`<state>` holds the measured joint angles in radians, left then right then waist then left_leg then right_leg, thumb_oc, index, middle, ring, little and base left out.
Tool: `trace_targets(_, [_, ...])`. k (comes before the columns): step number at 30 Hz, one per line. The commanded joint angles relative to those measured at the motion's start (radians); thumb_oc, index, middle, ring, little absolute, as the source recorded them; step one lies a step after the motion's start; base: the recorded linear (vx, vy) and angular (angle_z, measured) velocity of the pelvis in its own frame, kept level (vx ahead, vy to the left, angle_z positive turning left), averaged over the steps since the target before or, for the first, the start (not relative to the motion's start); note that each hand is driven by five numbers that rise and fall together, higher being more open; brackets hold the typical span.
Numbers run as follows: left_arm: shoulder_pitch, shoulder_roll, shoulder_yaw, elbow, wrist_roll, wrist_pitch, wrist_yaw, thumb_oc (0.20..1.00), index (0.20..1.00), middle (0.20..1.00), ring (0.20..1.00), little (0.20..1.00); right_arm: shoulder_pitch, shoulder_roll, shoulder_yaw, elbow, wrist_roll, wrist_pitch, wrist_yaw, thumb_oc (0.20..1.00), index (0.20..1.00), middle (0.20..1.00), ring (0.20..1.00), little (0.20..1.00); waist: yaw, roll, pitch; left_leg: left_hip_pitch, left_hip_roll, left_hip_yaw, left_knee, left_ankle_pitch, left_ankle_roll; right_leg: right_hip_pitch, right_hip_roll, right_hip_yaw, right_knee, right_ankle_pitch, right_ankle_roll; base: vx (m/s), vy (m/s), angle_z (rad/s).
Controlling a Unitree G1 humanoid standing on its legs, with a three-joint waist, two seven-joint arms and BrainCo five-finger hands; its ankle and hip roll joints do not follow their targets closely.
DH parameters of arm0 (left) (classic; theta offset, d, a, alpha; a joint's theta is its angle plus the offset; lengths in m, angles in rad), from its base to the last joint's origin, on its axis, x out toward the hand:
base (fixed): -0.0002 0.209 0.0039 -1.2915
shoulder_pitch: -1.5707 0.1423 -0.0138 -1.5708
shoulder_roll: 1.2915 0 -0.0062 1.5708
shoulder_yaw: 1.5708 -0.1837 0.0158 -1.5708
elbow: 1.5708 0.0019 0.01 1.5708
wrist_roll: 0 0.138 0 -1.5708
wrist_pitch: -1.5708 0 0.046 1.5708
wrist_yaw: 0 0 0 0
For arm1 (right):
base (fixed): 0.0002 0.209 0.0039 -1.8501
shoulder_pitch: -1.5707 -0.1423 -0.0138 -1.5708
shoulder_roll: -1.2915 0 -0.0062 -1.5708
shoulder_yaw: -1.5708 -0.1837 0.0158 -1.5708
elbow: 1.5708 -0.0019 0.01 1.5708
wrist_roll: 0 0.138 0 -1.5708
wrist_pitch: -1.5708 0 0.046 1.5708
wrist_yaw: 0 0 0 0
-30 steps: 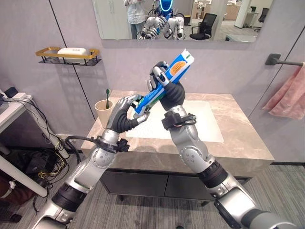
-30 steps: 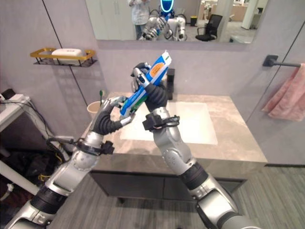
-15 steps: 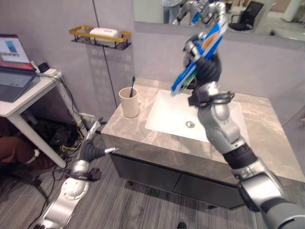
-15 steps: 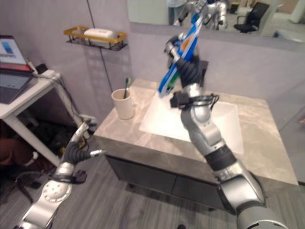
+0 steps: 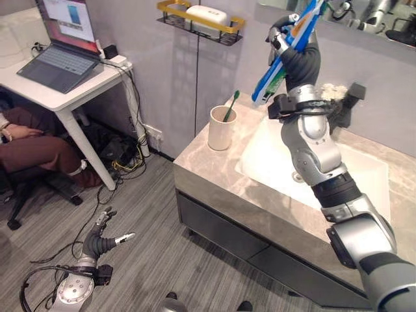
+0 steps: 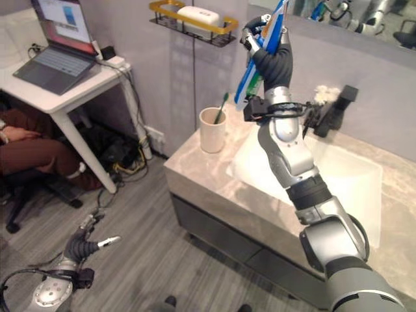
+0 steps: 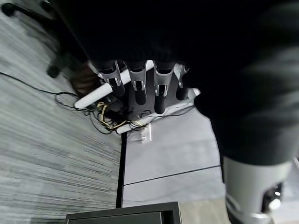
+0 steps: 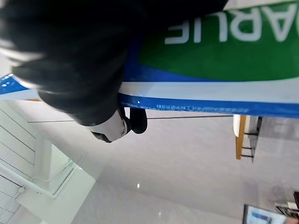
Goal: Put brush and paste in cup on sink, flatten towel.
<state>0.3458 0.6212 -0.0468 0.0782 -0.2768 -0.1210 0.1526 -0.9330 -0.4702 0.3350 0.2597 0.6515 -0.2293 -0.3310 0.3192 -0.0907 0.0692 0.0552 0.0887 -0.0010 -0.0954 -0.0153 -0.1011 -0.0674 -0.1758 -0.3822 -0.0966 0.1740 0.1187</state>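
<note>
A blue, green and white toothpaste box (image 5: 286, 45) is held high and tilted above the sink's left end, with my right hand (image 5: 301, 63) shut on its middle. The right wrist view has the same box (image 8: 219, 60) pressed against the palm, a fingertip (image 8: 122, 125) curled under it. Below and to the left, a beige cup (image 5: 221, 129) stands on the counter's left corner with a green toothbrush (image 5: 229, 106) leaning in it. My left hand (image 5: 99, 243) hangs well above the floor, fingers (image 7: 136, 87) straight, holding nothing.
White basin (image 5: 276, 159) is set in a marble counter (image 5: 214, 182), with a black faucet (image 5: 348, 105) at the wall. A gold shelf with soap (image 5: 203, 15) hangs above the cup. Left: a white desk with laptop (image 5: 62, 62) and a seated person (image 5: 32, 146).
The camera has swung left and down. My left hand let go of the box's lower end and moved down and aside. The right hand keeps the box raised.
</note>
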Motion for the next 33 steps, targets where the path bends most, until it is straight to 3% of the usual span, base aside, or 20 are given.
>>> trace_targets(1, [-0.031,0.073,-0.037,-0.053,-0.026,-0.025,-0.023,1.0,1.0,1.0,1.0,1.0,-0.155,-0.066,-0.044,0.005,-0.023,-0.053,-0.025,0.2,0.2,0.2,0.2,0.2,0.018,-0.039,-0.028,-0.14,-0.055,-0.093,0.008,0.088,0.033,0.184,-0.083,-0.026,0.009,-0.06,0.072,0.01,0.01,0.24])
trace_targets(12, [-0.075,0.107,-0.114,-0.046,-0.02,-0.025,-0.032,1.0,1.0,1.0,1.0,1.0,-0.183,-0.057,-0.086,0.092,-0.047,-0.072,-0.079,0.2,0.2,0.2,0.2,0.2,0.055,-0.053,-0.019,-0.177,-0.068,-0.147,0.008,0.09,0.033,0.185,-0.074,-0.066,0.009,-0.067,0.077,0.01,0.012,0.14])
trace_targets(33, [-0.081,0.134,-0.126,-0.105,-0.031,-0.036,-0.014,1.0,1.0,1.0,1.0,1.0,-0.215,-0.059,-0.071,0.151,-0.058,-0.051,-0.101,0.2,0.2,0.2,0.2,0.2,0.086,-0.051,-0.01,-0.209,-0.109,-0.186,0.008,0.092,0.049,0.182,-0.096,-0.097,0.009,-0.053,0.091,0.01,0.011,0.05])
